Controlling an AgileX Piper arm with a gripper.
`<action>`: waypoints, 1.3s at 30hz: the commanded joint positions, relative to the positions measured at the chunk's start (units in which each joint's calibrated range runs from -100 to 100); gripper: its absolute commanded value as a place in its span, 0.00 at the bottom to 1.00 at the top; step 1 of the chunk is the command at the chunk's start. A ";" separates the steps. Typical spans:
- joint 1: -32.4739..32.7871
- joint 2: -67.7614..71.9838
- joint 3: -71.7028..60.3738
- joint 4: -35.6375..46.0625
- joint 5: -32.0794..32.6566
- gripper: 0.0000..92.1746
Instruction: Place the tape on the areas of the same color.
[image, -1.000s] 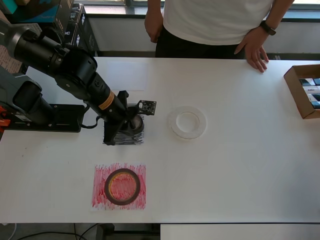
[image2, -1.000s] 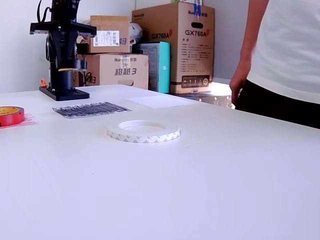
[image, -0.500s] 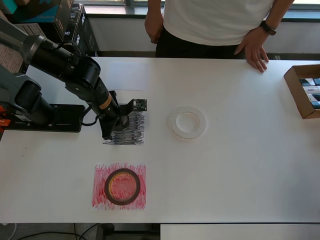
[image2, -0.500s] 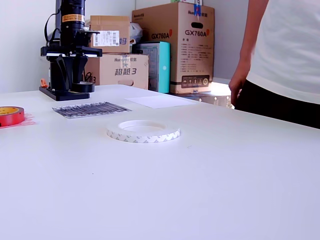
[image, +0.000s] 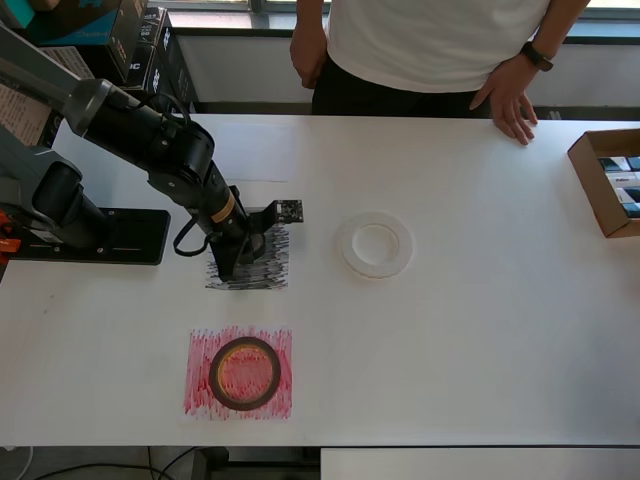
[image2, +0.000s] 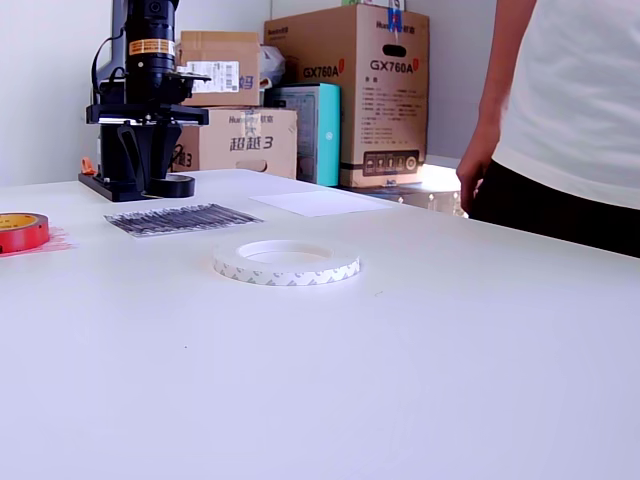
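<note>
- Boxes (image2: 345, 95) stand behind our big white table (image: 480, 340), and a person (image: 430, 45) waits at twelve o'clock in the overhead view.
- Our gripper (image: 240, 258) points down over the black patch (image: 262, 262). It seems to hold the black tape (image2: 170, 186), but we cannot tell for sure.
- We should lower the black tape flat onto the middle of that patch, then let go softly.
- Our red tape (image: 244, 373) sits on the red patch (image: 200, 395) at six o'clock.
- Our white tape (image: 375, 245) lies at three o'clock, off its white patch (image2: 320, 203).
- We see lots of open room at three o'clock. The table edge is far off.
</note>
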 joint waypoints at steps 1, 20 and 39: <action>0.18 1.46 -0.37 -0.60 0.13 0.00; 0.10 1.74 -0.28 -1.02 -0.52 0.38; -0.61 -2.85 -10.45 2.46 -0.03 0.45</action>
